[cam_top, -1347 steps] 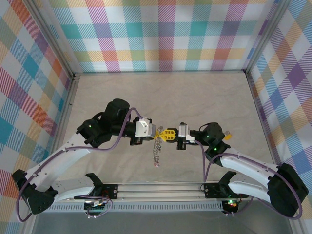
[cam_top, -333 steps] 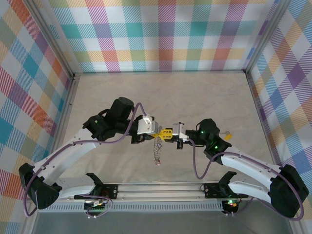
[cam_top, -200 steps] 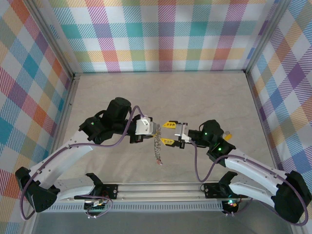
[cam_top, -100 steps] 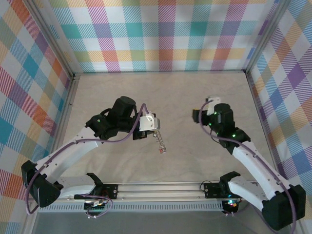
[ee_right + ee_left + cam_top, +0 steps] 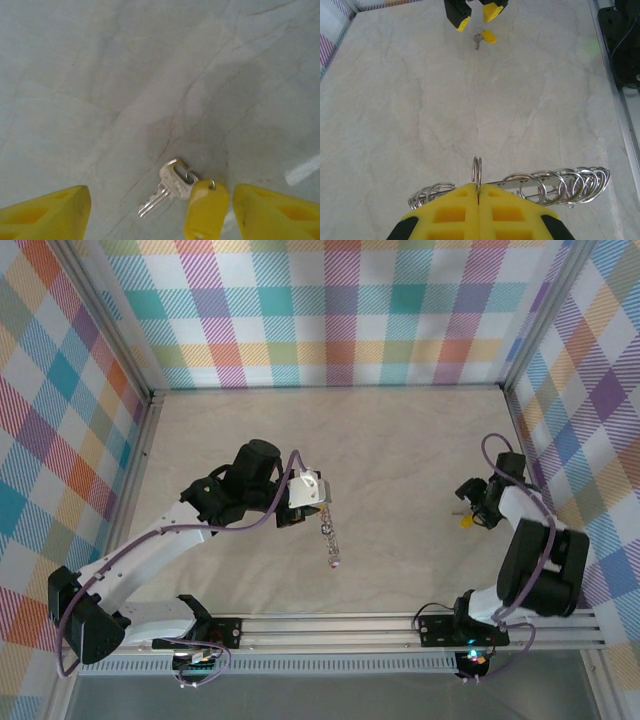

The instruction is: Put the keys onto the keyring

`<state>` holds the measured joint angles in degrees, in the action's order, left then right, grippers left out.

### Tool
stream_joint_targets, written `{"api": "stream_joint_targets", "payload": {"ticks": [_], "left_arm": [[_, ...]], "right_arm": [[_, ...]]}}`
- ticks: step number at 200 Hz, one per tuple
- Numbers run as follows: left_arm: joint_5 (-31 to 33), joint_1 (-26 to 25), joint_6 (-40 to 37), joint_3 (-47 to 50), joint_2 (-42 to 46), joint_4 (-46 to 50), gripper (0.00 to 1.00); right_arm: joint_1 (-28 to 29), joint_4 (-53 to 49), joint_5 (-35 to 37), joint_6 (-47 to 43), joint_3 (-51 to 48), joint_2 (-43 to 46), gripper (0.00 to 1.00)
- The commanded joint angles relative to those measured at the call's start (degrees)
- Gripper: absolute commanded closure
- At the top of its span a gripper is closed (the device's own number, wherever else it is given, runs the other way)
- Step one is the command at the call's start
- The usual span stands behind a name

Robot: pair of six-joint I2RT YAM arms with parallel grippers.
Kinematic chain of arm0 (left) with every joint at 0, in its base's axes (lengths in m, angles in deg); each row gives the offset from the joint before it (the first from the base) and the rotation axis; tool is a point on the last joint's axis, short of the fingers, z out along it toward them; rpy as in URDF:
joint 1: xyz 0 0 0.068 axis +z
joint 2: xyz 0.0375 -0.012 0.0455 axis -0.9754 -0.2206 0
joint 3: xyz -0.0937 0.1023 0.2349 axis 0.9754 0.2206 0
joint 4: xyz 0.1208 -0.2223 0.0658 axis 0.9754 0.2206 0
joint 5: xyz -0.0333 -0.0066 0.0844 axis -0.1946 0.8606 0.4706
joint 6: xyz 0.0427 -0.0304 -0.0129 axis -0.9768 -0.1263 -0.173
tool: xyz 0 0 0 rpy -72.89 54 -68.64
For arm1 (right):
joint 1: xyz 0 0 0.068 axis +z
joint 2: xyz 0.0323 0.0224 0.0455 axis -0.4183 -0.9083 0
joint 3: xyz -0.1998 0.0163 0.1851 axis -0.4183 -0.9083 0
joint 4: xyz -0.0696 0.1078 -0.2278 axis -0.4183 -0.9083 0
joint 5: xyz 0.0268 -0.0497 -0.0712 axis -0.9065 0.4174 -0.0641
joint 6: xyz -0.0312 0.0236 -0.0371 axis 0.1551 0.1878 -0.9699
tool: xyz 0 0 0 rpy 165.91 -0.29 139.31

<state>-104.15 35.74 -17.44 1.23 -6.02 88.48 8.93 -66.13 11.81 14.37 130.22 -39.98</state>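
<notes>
Right gripper [image 5: 160, 211] now over key [image 5: 171, 183]

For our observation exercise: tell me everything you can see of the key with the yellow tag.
The key is small and silvery, metal by its look, with a slot in its head. A thin wire ring joins it to a yellow plastic tag. It lies flat on the pale marbled table, between the open fingers of the right gripper, neither visibly touching it.

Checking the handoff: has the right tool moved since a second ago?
Yes. The right tool swung from the table's middle out to the right wall.
</notes>
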Motion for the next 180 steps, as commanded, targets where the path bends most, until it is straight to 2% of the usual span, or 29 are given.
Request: {"api": "stream_joint_targets", "payload": {"ticks": [1,50,64,155,180], "left_arm": [[-1.16,0.26,1.36,1.29,1.55,-4.29,1.00],[1.12,0.47,2.54,3.02,1.99,-4.65,1.00],[1.52,0.62,2.63,3.47,2.33,-4.64,1.00],[2.43,0.94,1.55,4.31,5.36,-2.34,1.00],[2.68,0.94,1.68,5.17,6.57,-3.27,1.00]], "right_arm": [[-0.66,-1.55,-0.93,-3.75,4.81,-3.25,0.31],[-4.45,-1.47,-4.15,-9.52,7.18,-9.19,0.57],[-5.37,-1.91,-4.99,-10.36,7.28,-10.78,0.60],[-5.65,-1.49,-10.00,-9.72,-0.20,-4.79,0.64],[-5.65,-1.50,-10.30,-10.09,-1.06,-2.86,0.67]]}}
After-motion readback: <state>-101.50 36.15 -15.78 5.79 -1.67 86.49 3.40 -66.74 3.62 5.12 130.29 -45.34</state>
